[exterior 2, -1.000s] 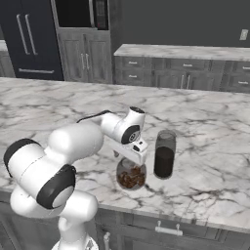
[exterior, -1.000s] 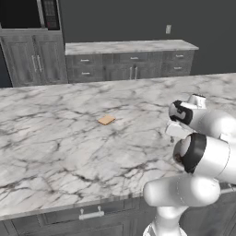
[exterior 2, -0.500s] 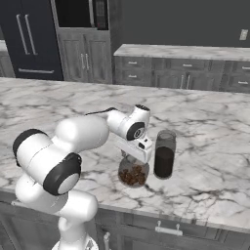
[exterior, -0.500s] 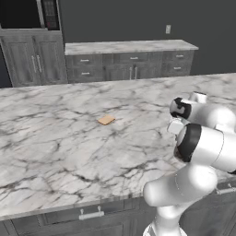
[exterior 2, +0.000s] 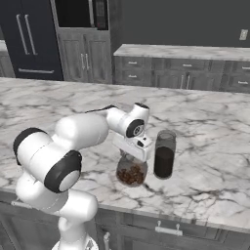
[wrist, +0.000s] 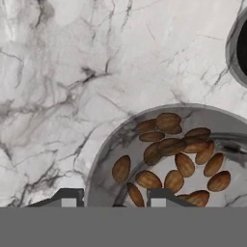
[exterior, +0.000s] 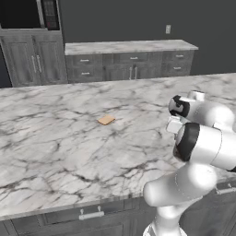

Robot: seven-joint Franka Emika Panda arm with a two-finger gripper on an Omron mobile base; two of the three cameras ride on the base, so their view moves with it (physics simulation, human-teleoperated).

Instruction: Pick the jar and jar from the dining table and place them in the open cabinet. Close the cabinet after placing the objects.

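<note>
Two clear glass jars stand on the marble dining table (exterior 2: 210,122) near its front edge. The squat round jar (exterior 2: 131,174) holds brown almonds, and the tall cylindrical jar (exterior 2: 164,155) stands just right of it. My gripper (wrist: 115,200) hangs right over the squat jar (wrist: 178,164), pointing down, open. Its two fingertips (wrist: 161,197) stand on either side of the jar's left rim, one outside the glass and one above the almonds. The tall jar (wrist: 240,48) is at the upper right edge of the hand view. The open cabinet is out of view.
A flat tan cracker (exterior: 106,120) lies mid-table, left of the arm. Across the aisle a marble counter (exterior 2: 195,51) runs over low drawers. Shut tall cupboard doors (exterior 2: 85,61) stand under a microwave (exterior 2: 80,12), with a dark fridge (exterior 2: 27,44) at the far left.
The arm has folded in and the hand has come a little higher and to the right over the squat jar. Both jars and the cracker stay where they were.
</note>
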